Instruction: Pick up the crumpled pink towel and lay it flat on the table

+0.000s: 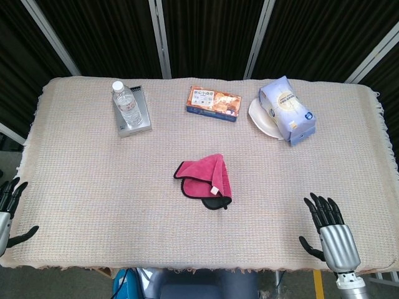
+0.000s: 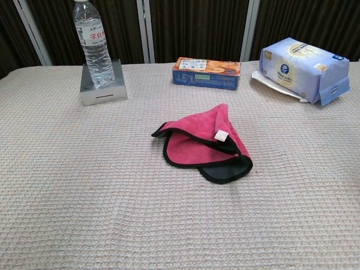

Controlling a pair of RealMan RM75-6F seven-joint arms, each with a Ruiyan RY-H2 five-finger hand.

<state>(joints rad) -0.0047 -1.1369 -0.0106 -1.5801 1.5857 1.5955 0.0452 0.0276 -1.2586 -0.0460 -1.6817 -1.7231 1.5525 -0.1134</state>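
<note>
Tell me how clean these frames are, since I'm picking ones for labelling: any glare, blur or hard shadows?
Head view: even, soft light, sharp across the table, no glare; the backdrop behind is very dark. Chest view: the pink towel is crisp with only a faint shadow under its folds; the water bottle shows slight highlights, and its top is cropped.

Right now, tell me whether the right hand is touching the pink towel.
Apart. The head view shows the right hand at the table's near edge, with bare cloth between it and the pink towel.

Head cam looks down from above; chest cam low, nearer; both share towel [image 1: 205, 180].
</note>
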